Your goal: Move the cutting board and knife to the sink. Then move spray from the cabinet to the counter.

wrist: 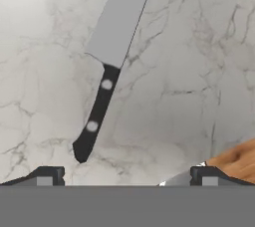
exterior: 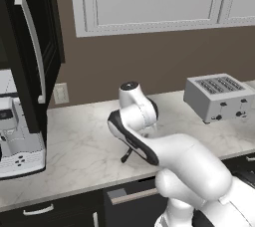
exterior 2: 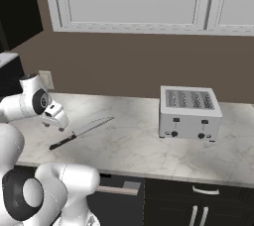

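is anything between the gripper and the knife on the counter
Nothing visible. In the hand view the open gripper looks at the knife lying on bare counter, with only marble between the fingertips and the black handle.

Chef's knife, pointed silvery blade, slim black handle with two pale rivets (exterior 2: 81, 133) (wrist: 107, 66) (exterior: 126, 156): lying flat on the pale white-grey marble-patterned desk (exterior 2: 134, 145) (wrist: 199, 61) (exterior: 74, 146), diagonal, handle toward the front edge, tip pointing toward the back wall. Light-brown wooden floor: just a corner visible in the hand view, beyond the counter's front edge.
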Controlling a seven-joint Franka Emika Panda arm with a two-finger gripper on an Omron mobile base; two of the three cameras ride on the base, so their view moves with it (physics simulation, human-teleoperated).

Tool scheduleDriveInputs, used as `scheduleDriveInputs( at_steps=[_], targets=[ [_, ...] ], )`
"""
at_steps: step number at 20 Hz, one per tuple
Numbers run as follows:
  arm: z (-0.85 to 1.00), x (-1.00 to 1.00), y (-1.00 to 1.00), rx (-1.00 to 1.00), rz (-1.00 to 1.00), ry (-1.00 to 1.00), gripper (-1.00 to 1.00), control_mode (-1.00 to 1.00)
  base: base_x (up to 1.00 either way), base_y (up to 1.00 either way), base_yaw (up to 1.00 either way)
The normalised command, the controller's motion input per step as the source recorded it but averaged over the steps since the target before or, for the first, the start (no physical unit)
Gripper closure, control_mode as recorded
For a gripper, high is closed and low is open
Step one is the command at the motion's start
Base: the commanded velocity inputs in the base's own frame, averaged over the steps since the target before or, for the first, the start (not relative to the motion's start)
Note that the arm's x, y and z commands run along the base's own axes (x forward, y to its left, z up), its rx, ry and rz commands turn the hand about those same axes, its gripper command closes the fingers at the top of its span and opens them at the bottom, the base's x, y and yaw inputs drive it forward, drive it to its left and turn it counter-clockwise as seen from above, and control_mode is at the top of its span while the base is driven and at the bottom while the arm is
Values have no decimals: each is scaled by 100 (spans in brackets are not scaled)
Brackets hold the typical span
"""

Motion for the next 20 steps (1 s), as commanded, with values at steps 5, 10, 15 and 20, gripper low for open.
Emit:
scheduleDriveInputs(
  at_steps=[5, 10, 15, 20],
  targets=[
    [-43, 0, 7, 2, -16, -9, -100, -100, 0, 0, 0],
    [-37, 3, 9, 1, -16, -7, -100, -100, 0, 0, 0],
    [-26, 7, 1, 9, -13, 0, -100, -100, 0, 0, 0],
    [-21, 13, 0, 13, -8, 0, -100, -100, 0, 0, 0]
  ],
)
